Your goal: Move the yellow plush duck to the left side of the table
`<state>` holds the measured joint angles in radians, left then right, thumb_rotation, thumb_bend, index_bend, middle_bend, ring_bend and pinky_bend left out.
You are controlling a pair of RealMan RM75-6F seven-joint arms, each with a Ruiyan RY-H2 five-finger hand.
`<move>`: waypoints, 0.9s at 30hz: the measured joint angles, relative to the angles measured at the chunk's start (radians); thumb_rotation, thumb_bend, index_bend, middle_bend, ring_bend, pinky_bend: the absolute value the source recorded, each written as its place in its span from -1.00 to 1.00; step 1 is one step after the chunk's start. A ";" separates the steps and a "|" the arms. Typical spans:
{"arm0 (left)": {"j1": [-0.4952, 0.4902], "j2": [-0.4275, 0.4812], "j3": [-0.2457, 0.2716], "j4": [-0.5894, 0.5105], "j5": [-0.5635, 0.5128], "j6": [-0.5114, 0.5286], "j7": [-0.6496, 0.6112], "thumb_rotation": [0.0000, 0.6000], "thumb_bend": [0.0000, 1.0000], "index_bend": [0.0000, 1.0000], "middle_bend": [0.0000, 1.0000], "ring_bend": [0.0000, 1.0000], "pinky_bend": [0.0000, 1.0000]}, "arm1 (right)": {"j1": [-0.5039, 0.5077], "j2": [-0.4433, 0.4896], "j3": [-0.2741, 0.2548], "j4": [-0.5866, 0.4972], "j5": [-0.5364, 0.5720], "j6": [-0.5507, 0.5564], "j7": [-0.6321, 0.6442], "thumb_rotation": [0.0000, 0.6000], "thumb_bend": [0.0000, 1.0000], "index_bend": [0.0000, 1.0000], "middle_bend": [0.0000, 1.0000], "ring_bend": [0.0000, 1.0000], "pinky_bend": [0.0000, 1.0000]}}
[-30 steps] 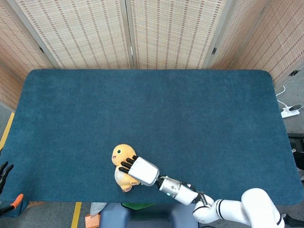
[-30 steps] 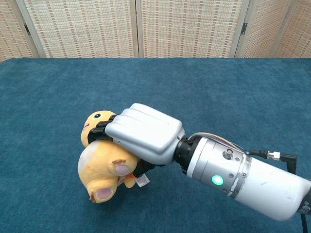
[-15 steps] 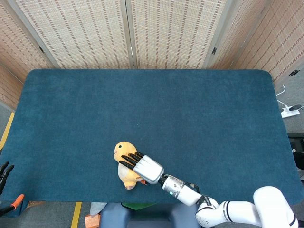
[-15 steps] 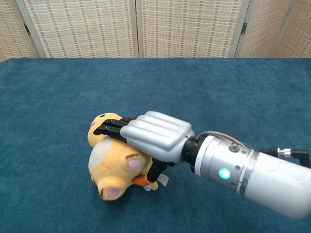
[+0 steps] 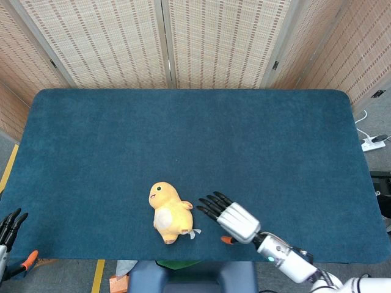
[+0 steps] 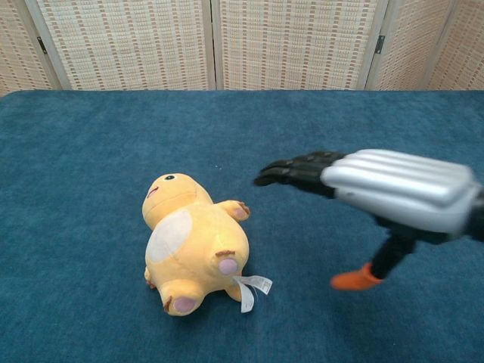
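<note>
The yellow plush duck [image 5: 169, 213] lies on its back on the blue table, near the front edge and left of centre; in the chest view the duck [image 6: 193, 246] shows its white belly and a white tag. My right hand [image 5: 230, 218] hovers just right of it with fingers stretched flat and apart, holding nothing, and a gap shows between the fingertips [image 6: 272, 174] and the toy. The right hand [image 6: 393, 190] fills the right of the chest view. My left hand [image 5: 10, 227] shows only as dark fingers at the table's left front corner, holding nothing.
The blue felt table [image 5: 195, 140] stretches wide to the left and back of the duck. Woven screen panels [image 5: 165, 43] stand behind the far edge. An orange-tipped part [image 5: 24, 259] sits by the left hand, below the table corner.
My right hand has let go of the duck and pulled back to the right. The duck settled onto its back on the table. The left hand moved slightly further into view.
</note>
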<state>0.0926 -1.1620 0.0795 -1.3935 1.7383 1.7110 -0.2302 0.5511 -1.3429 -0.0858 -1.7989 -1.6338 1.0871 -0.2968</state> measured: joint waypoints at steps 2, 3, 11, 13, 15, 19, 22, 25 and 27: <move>-0.011 -0.011 0.006 0.001 0.044 0.008 0.004 1.00 -0.44 -0.99 -0.90 -0.88 -0.59 | -0.067 0.043 -0.043 0.013 -0.043 0.116 0.021 1.00 -0.79 -1.00 -1.00 -1.00 -1.00; -0.022 -0.016 0.012 -0.002 0.077 0.008 0.010 1.00 -0.44 -0.96 -0.88 -0.85 -0.57 | -0.099 0.056 -0.060 0.025 -0.059 0.171 0.034 1.00 -0.79 -1.00 -1.00 -1.00 -1.00; -0.150 -0.037 0.035 -0.173 0.257 -0.135 0.190 1.00 -0.44 -0.85 -0.84 -0.85 -0.65 | -0.388 0.135 -0.174 0.300 -0.127 0.587 0.337 1.00 -0.79 -1.00 -1.00 -1.00 -1.00; -0.194 -0.051 0.029 -0.235 0.277 -0.210 0.245 1.00 -0.44 -0.81 -0.82 -0.86 -0.69 | -0.434 0.146 -0.187 0.373 -0.134 0.639 0.421 1.00 -0.79 -1.00 -1.00 -1.00 -1.00; -0.239 -0.072 0.016 -0.290 0.281 -0.294 0.298 1.00 -0.44 -0.80 -0.81 -0.86 -0.70 | -0.482 0.158 -0.195 0.446 -0.138 0.694 0.509 1.00 -0.79 -1.00 -1.00 -1.00 -1.00; -0.322 -0.129 -0.026 -0.375 0.249 -0.469 0.405 1.00 -0.44 -0.80 -0.81 -0.88 -0.70 | -0.547 0.170 -0.195 0.548 -0.127 0.743 0.636 1.00 -0.79 -1.00 -1.00 -1.00 -1.00; -0.386 -0.194 -0.076 -0.410 0.175 -0.606 0.493 1.00 -0.44 -0.80 -0.81 -0.89 -0.70 | -0.573 0.173 -0.187 0.605 -0.106 0.746 0.715 1.00 -0.79 -1.00 -1.00 -1.00 -1.00; -0.446 -0.272 -0.134 -0.419 0.066 -0.710 0.583 1.00 -0.44 -0.80 -0.81 -0.89 -0.70 | -0.590 0.173 -0.174 0.652 -0.084 0.740 0.783 1.00 -0.78 -1.00 -1.00 -1.00 -1.00; -0.489 -0.333 -0.172 -0.414 -0.015 -0.767 0.651 1.00 -0.44 -0.80 -0.81 -0.89 -0.70 | -0.598 0.173 -0.166 0.680 -0.073 0.731 0.828 1.00 -0.78 -1.00 -1.00 -1.00 -1.00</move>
<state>-0.3960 -1.4945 -0.0928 -1.8074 1.7229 0.9441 0.4208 -0.0466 -1.1703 -0.2518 -1.1189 -1.7073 1.8179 0.5316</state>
